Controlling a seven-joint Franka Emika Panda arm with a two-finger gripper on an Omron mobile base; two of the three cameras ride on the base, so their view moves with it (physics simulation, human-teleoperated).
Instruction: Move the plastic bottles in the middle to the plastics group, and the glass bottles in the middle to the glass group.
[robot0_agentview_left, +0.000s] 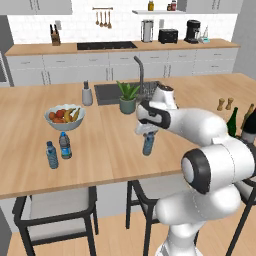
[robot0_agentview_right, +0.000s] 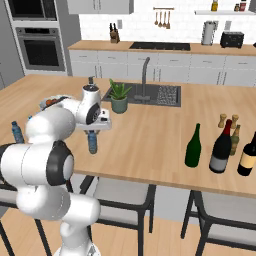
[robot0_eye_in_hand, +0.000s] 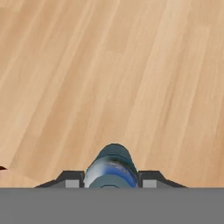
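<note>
My gripper (robot0_agentview_left: 147, 134) is shut on the small clear-bluish plastic bottle (robot0_agentview_left: 148, 145) in the middle of the wooden island, gripping it near the top. The hand view looks down on the bottle (robot0_eye_in_hand: 112, 166), which sits between the two dark fingertips (robot0_eye_in_hand: 72, 179). From the right base camera, the bottle (robot0_agentview_right: 92, 142) hangs below the gripper (robot0_agentview_right: 92, 132), upright, its base at or just over the counter. The plastics group (robot0_agentview_left: 58, 150) is two small water bottles at the left. The tall green glass bottle (robot0_agentview_right: 193, 146) stands near the glass group (robot0_agentview_right: 221, 147) at the right.
A fruit bowl (robot0_agentview_left: 64, 117) sits behind the plastics group. A potted plant (robot0_agentview_left: 128, 97) and the sink (robot0_agentview_left: 112, 92) lie behind the gripper. Two wooden shakers (robot0_agentview_right: 222, 120) stand behind the glass bottles. Stools (robot0_agentview_left: 55, 210) line the near edge of the island.
</note>
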